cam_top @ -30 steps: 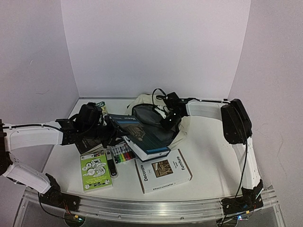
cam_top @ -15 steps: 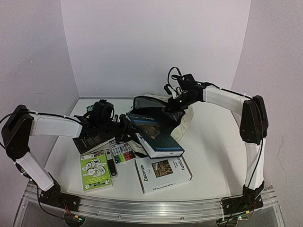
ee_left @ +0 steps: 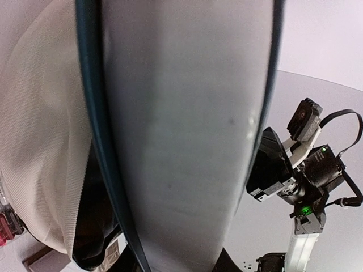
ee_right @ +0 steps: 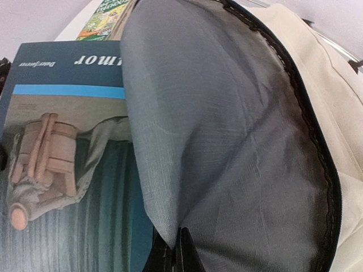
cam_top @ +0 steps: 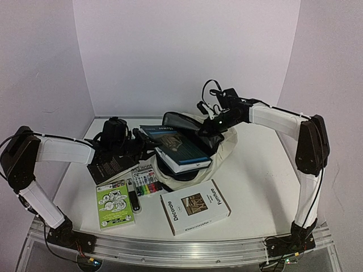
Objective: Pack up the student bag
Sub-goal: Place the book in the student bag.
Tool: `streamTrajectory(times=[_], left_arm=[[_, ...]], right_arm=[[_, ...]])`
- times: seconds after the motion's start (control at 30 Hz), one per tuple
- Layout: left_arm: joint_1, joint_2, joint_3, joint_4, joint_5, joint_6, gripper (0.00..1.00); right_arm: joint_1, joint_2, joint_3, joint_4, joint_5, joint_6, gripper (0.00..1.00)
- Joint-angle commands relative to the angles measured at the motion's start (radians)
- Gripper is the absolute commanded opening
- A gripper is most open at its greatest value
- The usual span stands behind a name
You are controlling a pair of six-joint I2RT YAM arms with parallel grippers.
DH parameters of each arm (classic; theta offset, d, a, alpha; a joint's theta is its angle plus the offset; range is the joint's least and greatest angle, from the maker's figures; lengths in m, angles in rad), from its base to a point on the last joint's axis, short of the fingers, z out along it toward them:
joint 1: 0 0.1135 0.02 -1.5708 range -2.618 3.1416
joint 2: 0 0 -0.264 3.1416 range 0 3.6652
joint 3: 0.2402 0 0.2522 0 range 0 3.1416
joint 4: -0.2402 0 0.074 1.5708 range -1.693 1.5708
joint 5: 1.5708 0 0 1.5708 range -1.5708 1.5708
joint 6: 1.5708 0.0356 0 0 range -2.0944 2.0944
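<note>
The student bag (cam_top: 222, 148) is cream with a dark grey lining and lies mid-table with its mouth open toward the left. My right gripper (cam_top: 214, 126) is shut on the grey lining (ee_right: 215, 141) of the upper flap and holds it raised; in the right wrist view its fingertips (ee_right: 180, 252) pinch a fold of the lining. My left gripper (cam_top: 138, 148) is shut on a thick teal book (cam_top: 176, 148), which lies partly inside the bag's mouth. The book's page edge (ee_left: 187, 130) fills the left wrist view, with cream bag fabric (ee_left: 39, 141) beside it.
In front of the bag lie a white "Decorate Furniture" book (cam_top: 194, 207), a pack of coloured markers (cam_top: 146, 184), a green booklet (cam_top: 115, 204), a small black device (cam_top: 134, 198) and a black booklet (cam_top: 109, 165). White walls close in the back and sides.
The left gripper has pushed the teal book up and further into the bag's mouth. The right gripper has kept the flap raised, and cream fabric now shows under the book.
</note>
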Motion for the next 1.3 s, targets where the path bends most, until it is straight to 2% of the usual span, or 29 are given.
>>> streamTrajectory(times=[0.0,0.27,0.43,0.63,0.73,0.83,0.93,1.03,1.1,1.27], left_arm=[[0.022,-0.038,0.007,0.142,-0.229,0.014,0.00],[0.018,0.008,-0.112,0.401,-0.295,-0.166,0.00],[-0.015,-0.020,-0.070,0.279,-0.411,-0.059,0.00],[-0.041,-0.051,-0.039,0.141,-0.615,0.006,0.00],[-0.059,-0.018,-0.037,0.183,-0.647,-0.003,0.00],[-0.069,0.045,-0.055,0.322,-0.625,-0.048,0.00],[-0.099,0.118,0.009,0.328,-0.593,-0.040,0.00],[-0.120,0.178,0.037,0.410,-0.583,-0.046,0.00],[-0.121,0.224,0.090,0.387,-0.517,-0.058,0.00],[-0.119,0.362,0.157,0.541,-0.331,-0.086,0.00]], right_arm=[[0.018,-0.069,0.006,0.001,-0.088,-0.016,0.00],[0.023,-0.063,-0.015,-0.017,-0.075,-0.065,0.00],[0.033,-0.050,0.012,-0.033,-0.135,-0.046,0.00],[0.039,-0.049,0.011,-0.059,-0.166,-0.045,0.00],[0.043,-0.040,0.026,-0.067,-0.173,-0.045,0.00],[0.046,-0.028,0.041,-0.072,-0.181,-0.047,0.00],[0.055,-0.009,0.079,-0.073,-0.188,-0.039,0.00],[0.064,0.006,0.116,-0.075,-0.197,-0.032,0.00],[0.065,0.007,0.125,-0.075,-0.200,-0.035,0.00],[0.065,0.010,0.139,-0.078,-0.194,-0.078,0.00]])
